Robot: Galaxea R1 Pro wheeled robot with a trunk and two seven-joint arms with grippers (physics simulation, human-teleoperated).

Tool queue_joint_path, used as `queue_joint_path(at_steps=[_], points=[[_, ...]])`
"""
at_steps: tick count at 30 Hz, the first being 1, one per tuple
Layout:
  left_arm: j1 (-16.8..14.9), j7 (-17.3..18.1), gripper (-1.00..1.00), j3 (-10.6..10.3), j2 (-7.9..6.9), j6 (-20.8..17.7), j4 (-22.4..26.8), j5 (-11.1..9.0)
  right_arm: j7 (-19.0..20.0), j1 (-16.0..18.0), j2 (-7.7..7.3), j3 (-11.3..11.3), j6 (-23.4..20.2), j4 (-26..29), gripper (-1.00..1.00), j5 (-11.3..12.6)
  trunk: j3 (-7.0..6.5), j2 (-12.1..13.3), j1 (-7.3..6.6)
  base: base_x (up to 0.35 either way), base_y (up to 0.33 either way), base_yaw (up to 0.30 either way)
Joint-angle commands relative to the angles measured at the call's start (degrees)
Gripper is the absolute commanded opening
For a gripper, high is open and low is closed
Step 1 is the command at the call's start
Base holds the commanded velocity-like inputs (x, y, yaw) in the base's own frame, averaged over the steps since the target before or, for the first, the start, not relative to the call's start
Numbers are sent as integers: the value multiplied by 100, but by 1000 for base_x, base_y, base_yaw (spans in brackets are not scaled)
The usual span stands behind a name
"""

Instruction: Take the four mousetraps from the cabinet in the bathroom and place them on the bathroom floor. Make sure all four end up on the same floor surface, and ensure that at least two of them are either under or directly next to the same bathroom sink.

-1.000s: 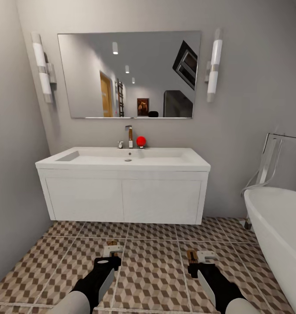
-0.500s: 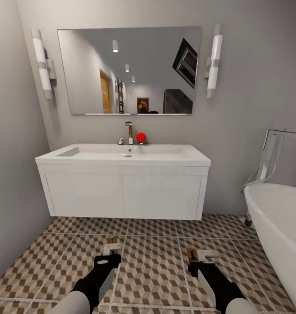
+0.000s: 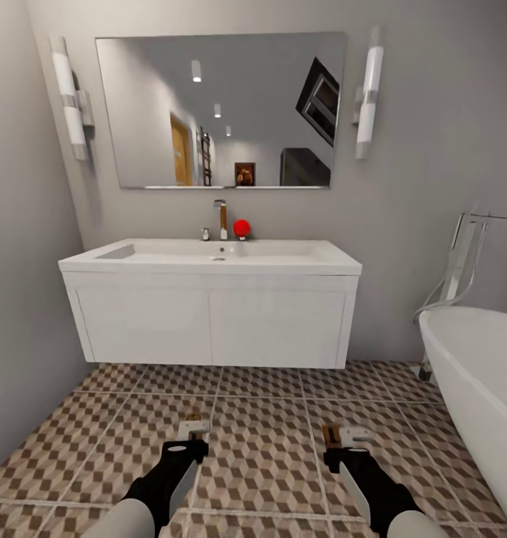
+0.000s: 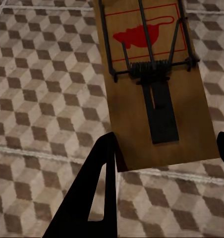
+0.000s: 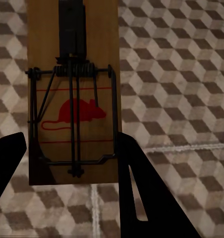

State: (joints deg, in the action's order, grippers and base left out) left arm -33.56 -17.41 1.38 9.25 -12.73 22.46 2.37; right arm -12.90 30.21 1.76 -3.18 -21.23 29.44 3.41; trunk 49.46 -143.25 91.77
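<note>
Each black gripper, left (image 3: 191,436) and right (image 3: 342,441), has its jaws clamped on a flat brown wooden mousetrap (image 4: 154,74) (image 5: 72,89); wrist views reveal red mouse prints and dark wire springs above cube-patterned floor tiles (image 3: 265,456).

This is a bathroom in a home. Ahead of the left claw (image 3: 193,428), a white sink (image 3: 209,254) sits on a wall-hung vanity, with a tap (image 3: 220,219) and a large mirror (image 3: 220,112) between two wall lamps. Beyond the right claw (image 3: 346,437), further to its right, stands a white bathtub (image 3: 478,373) with its own tap. The floor (image 3: 268,448) has tiles with a cube pattern.
</note>
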Motion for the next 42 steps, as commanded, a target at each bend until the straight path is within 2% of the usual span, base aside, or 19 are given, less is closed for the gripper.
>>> queue_joint_path(at_steps=[1, 22, 34, 42], points=[[-1, -8, -100, 13, 2, -51, 12, 34, -44, 2, -5, -34, -30, 10, -100, 36, 29, -5, 1, 0, 0, 0], [-1, -8, -100, 18, -2, -79, 13, 36, -37, 2, -25, -49, 173, -61, -100, 20, 494, -33, 55, 0, 0, 0], [-1, -23, -100, 36, -2, -10, 138, 36, -17, 2, -27, -52, 259, -61, -100, 21, 494, -33, 55, 11, 0, 0], [-1, -24, -100, 30, -10, -2, 169, 36, -19, 2, -18, -52, 260, -61, -100, 20, 494, -33, 55, 261, 0, 0]])
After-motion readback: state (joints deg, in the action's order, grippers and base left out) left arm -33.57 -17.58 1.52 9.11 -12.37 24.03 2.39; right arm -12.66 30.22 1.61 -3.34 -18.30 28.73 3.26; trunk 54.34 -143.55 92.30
